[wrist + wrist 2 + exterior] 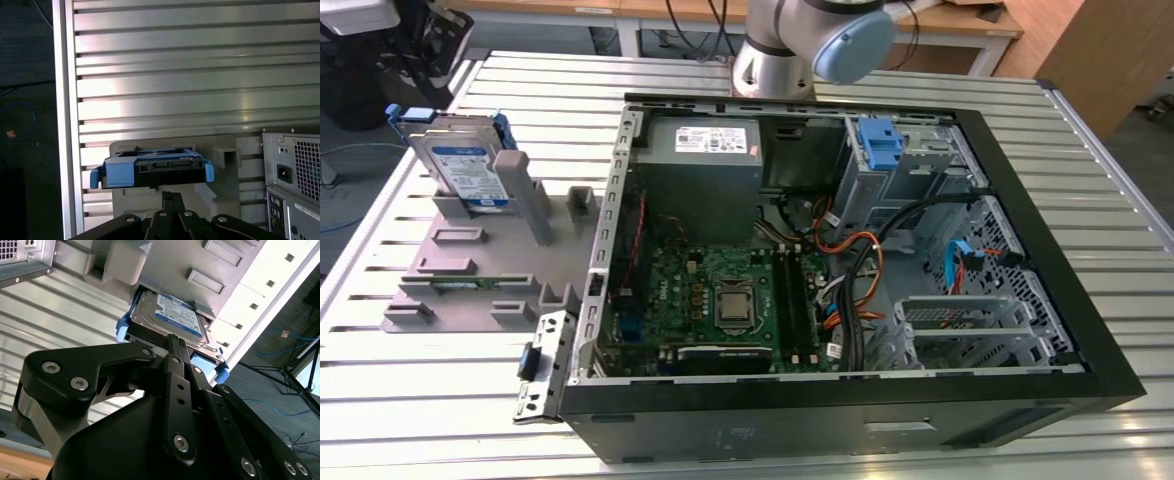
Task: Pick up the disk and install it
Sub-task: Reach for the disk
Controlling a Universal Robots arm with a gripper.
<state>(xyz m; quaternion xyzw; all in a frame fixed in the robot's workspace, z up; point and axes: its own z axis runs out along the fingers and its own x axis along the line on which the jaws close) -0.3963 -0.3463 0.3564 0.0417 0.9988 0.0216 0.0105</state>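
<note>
My pincer [172, 342] is clenched on nothing, and its tips cover the near edge of the disk [175, 315]. The disk stands upright, its foot sunk in the grey holder [467, 270] by the worktop [1094, 180] edge at the exterior view's left, with the open computer case [854, 250] alongside.

The flat silver-grey metal hard drive [175, 315] has a glossy white-and-blue paper label and smooth blue plastic rails, and the grey moulded plastic stand [467, 280] looks matt. The slatted aluminium table [440, 400] has a brushed, softly gleaming finish. The black gripper [173, 340] is matt with bright steel screw heads, and the black metal tower case [854, 420] is dull painted
</note>
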